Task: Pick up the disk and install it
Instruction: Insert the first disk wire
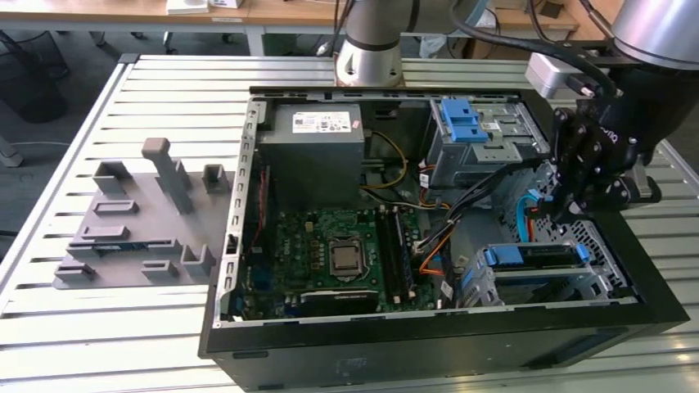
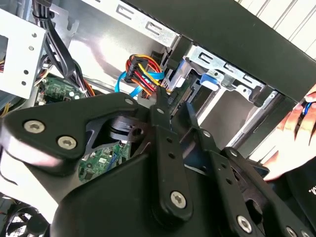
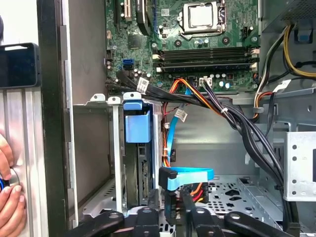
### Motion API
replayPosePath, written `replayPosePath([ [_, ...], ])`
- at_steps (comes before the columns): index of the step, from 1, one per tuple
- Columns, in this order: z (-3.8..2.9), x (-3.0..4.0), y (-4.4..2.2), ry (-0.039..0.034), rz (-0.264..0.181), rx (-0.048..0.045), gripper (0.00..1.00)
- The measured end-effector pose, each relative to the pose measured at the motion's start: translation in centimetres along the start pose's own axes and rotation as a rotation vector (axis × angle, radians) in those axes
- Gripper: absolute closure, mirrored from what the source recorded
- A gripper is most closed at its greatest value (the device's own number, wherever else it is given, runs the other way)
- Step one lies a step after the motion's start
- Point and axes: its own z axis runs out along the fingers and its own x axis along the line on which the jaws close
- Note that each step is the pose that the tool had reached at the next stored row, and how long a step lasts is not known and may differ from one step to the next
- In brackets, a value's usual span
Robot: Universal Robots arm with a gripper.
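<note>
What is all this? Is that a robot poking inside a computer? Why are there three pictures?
Yes. It is a robot arm, and the black part at its tip is its end effector. The exterior view comes from a camera off the arm. Both wrist views come from cameras riding on the arm, so they look in close. An open computer case lies on a metal table, beside a grey plastic stand. The disk, with its blue frame, sits in a metal cage. The end effector hangs near it, by the coloured cables. A person's hand shows beside the case.

Silver arm (image 1: pixel 372 37), black screw-studded pincer (image 2: pixel 170 106)
</note>
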Motion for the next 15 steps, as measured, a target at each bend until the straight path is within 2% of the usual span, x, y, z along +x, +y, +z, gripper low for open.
replayPosePath([
  [1, 0.01, -0.02, 0.0, 0.0009, 0.0, 0.0, 0.77],
  [4, 0.04, -0.06, -0.01, 0.0018, 0.002, -0.0002, 0.83],
  [5, 0.06, -0.06, -0.02, -0.0012, 0.003, -0.0009, 0.83],
  [7, 0.12, -0.07, -0.01, -0.0193, 0.008, -0.0025, 0.83],
  [8, 0.17, -0.08, -0.01, -0.0254, 0.009, -0.0035, 0.83],
  [12, 0.51, 0.32, -0.02, -0.0296, 0.009, -0.0052, 0.83],
  [15, 0.83, 1.06, -0.04, -0.0392, 0.009, -0.0058, 0.83],
])
